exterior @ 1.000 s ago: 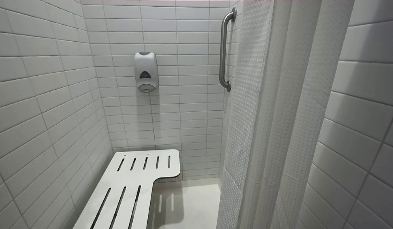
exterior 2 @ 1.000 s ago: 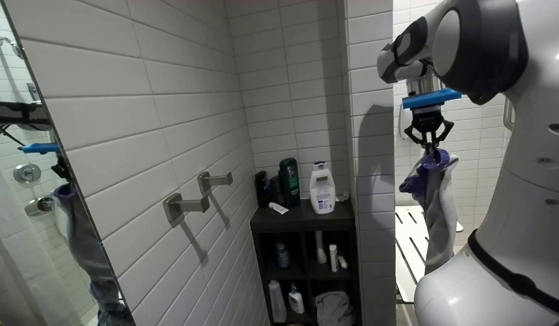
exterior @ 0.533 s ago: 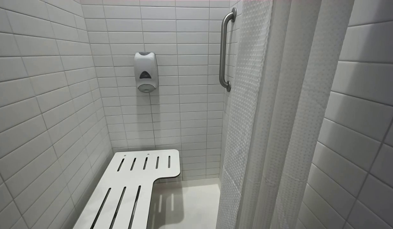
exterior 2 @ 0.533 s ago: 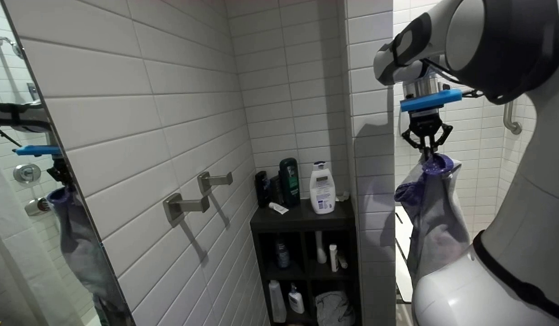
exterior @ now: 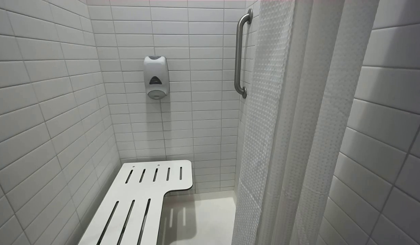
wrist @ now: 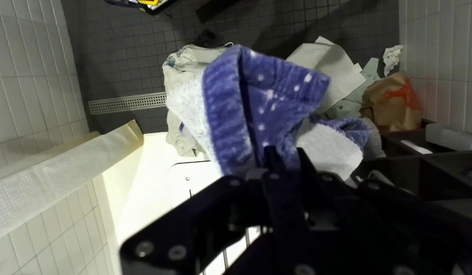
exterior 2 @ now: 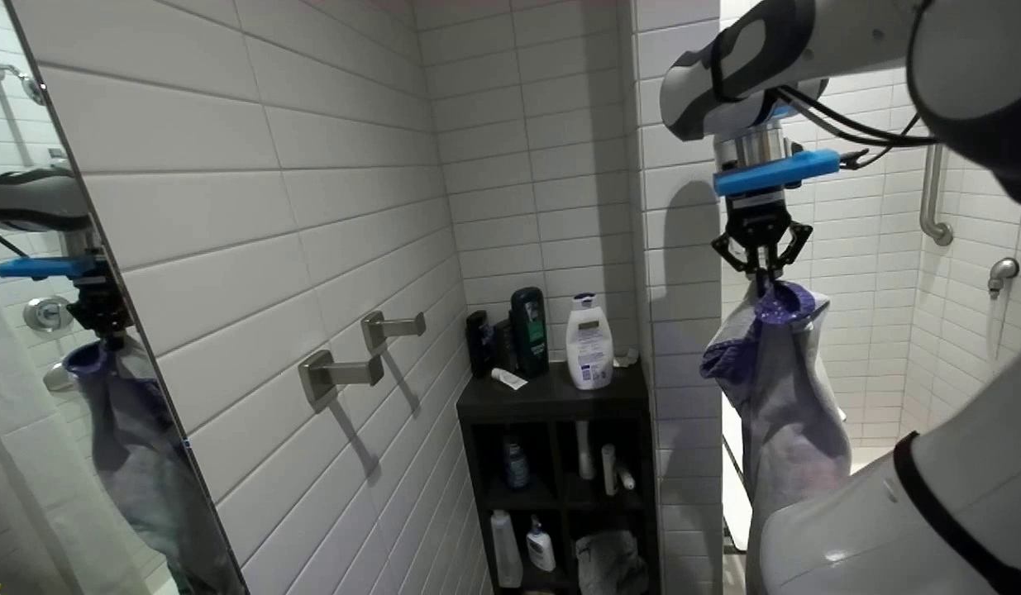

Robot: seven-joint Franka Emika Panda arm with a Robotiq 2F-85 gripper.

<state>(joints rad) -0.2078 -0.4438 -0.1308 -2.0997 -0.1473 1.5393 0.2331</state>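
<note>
My black gripper [exterior 2: 764, 283] is shut on a purple and whitish-grey cloth garment [exterior 2: 795, 405] in an exterior view. The garment hangs down from the fingertips, and its lower end is hidden behind the arm's pale base link. In the wrist view, the gripper [wrist: 287, 156] pinches the purple part of the garment [wrist: 228, 110], which has white dots and a fluffy whitish side. A white and blue piece of cloth [wrist: 331, 149] shows right of the fingers, seemingly part of the same garment. Neither gripper nor garment shows in the exterior view of the shower stall.
A dark shelf unit [exterior 2: 551, 401] with bottles stands beside a tiled wall corner. Metal hooks [exterior 2: 345, 373] stick out from the wall near a mirror [exterior 2: 105, 372]. A slotted bench [exterior: 141, 190], curtain [exterior: 298, 119] and grab bar [exterior: 240, 54] are in the shower. Clothes and a paper bag [wrist: 390, 103] lie low.
The gripper has shifted slightly left in an exterior view, carrying the garment. The arm's upper links and elbow have swung right. The garment stays held.
</note>
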